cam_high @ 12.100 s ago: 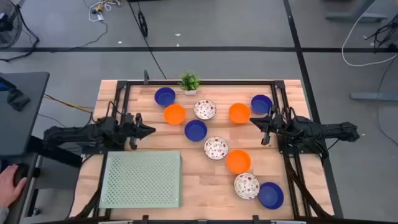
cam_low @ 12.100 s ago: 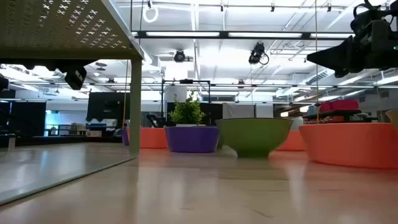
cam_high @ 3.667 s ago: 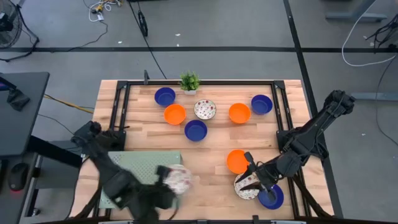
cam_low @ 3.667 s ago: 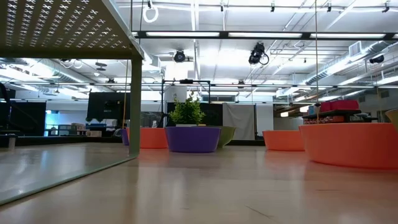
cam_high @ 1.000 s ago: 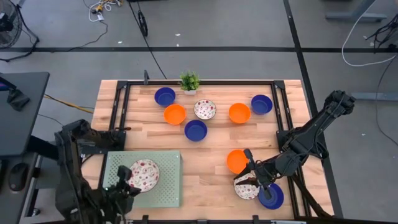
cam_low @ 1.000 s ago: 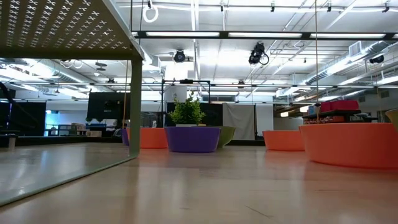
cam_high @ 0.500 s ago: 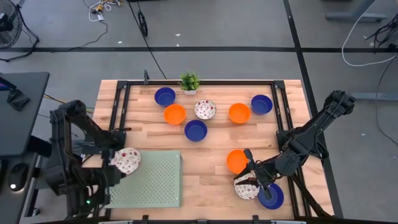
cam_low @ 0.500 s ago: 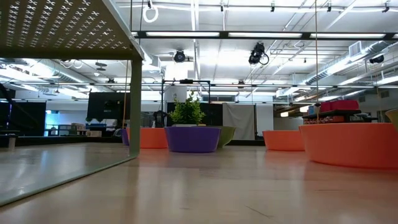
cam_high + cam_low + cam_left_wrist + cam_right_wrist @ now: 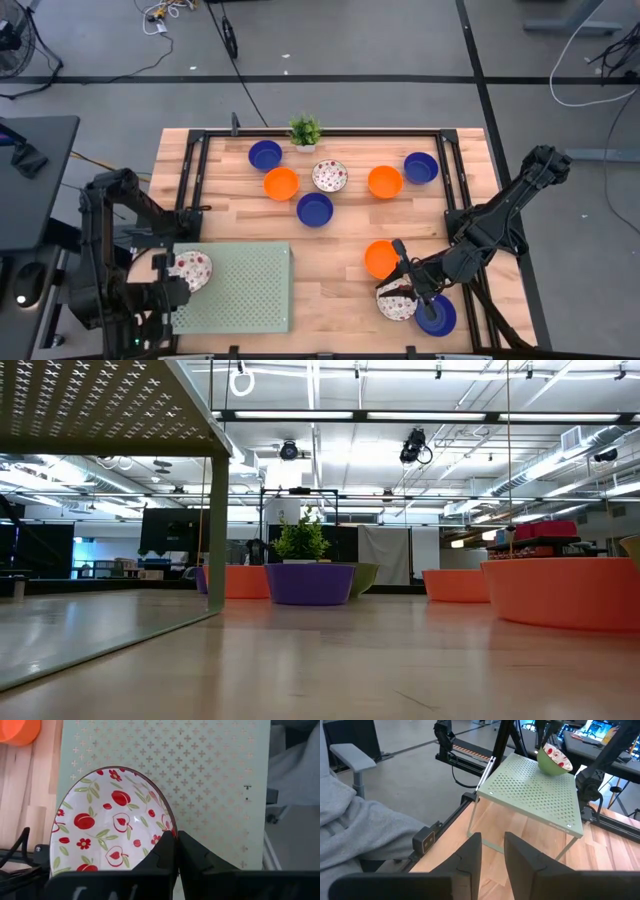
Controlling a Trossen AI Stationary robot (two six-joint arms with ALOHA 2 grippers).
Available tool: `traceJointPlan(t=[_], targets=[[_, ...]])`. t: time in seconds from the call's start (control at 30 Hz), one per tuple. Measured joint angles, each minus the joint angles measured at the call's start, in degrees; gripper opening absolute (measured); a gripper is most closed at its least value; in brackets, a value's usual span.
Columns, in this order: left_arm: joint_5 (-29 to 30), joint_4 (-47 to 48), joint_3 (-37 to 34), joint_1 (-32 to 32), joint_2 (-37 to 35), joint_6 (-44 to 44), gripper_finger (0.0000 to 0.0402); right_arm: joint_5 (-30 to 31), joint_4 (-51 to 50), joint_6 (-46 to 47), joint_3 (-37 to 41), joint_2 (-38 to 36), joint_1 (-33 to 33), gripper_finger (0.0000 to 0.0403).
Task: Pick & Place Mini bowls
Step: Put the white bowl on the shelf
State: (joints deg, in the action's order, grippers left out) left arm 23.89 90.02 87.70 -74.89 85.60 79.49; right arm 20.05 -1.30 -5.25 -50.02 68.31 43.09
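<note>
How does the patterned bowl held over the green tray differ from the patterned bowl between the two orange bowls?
The held bowl is gripped at its rim by the left gripper above the green tray; the middle bowl rests free on the table. The held bowl is at the tray's left edge; the middle bowl is near the plant. Both are white with a red pattern.

Grey floor [image 9: 400, 50] with dark seams, loose cables [image 9: 160, 15], ceiling strip lights [image 9: 300, 415], grey-sleeved person [image 9: 350, 835] nearby

No readable text, label, brand or number shows anywhere.
</note>
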Motion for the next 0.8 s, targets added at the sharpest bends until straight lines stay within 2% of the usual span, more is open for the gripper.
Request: traceJointPlan(t=[0.17,0.43,0.8], targets=[[-2.2,0.0,0.1,0.0,0.4,5.8,0.0011,0.0,0.0,0.0,0.0,0.0,0.0,0.0084],[-10.1,0.1,-0.1,0.0,0.7,11.8,0.0033,0.0,0.0,0.1,0.0,0.0,0.0,0.0084],[-7.4,0.0,-0.1,0.0,0.7,13.2,0.0037,0.0,0.0,0.2,0.0,0.0,0.0,0.0084]])
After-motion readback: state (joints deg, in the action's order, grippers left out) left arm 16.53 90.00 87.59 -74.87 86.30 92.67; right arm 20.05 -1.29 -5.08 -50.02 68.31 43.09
